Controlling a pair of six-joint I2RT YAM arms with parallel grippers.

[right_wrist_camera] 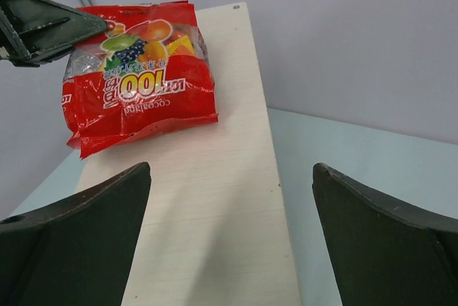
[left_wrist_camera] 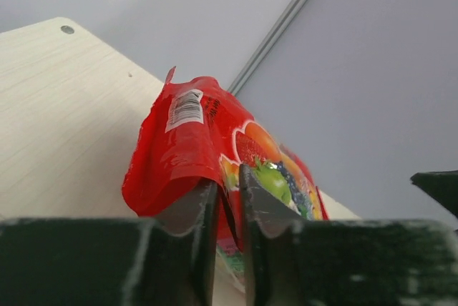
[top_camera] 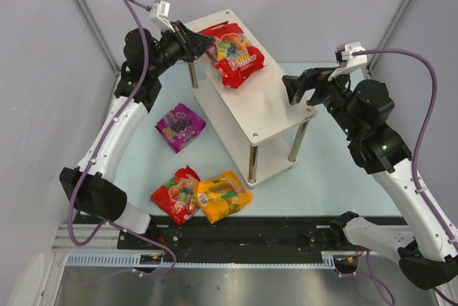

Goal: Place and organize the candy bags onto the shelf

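Observation:
One red candy bag (top_camera: 230, 52) (right_wrist_camera: 136, 77) lies on the far end of the shelf's (top_camera: 265, 102) top board. My left gripper (top_camera: 202, 43) (left_wrist_camera: 227, 177) is at that bag's far-left edge. Its jaws stand a narrow gap apart, open, and the bag's crumpled edge (left_wrist_camera: 186, 141) still lies between them. My right gripper (top_camera: 292, 86) (right_wrist_camera: 232, 170) hovers wide open over the right part of the top board (right_wrist_camera: 215, 199), holding nothing. A purple bag (top_camera: 180, 126), a second red bag (top_camera: 175, 195) and an orange-yellow bag (top_camera: 223, 196) lie on the table, left of and in front of the shelf.
The shelf stands diagonally on the pale blue table (top_camera: 322, 177). Its lower board (top_camera: 275, 166) shows at the near end. Grey walls close in at the back and both sides. The black rail (top_camera: 250, 238) carrying the arm bases runs along the near edge.

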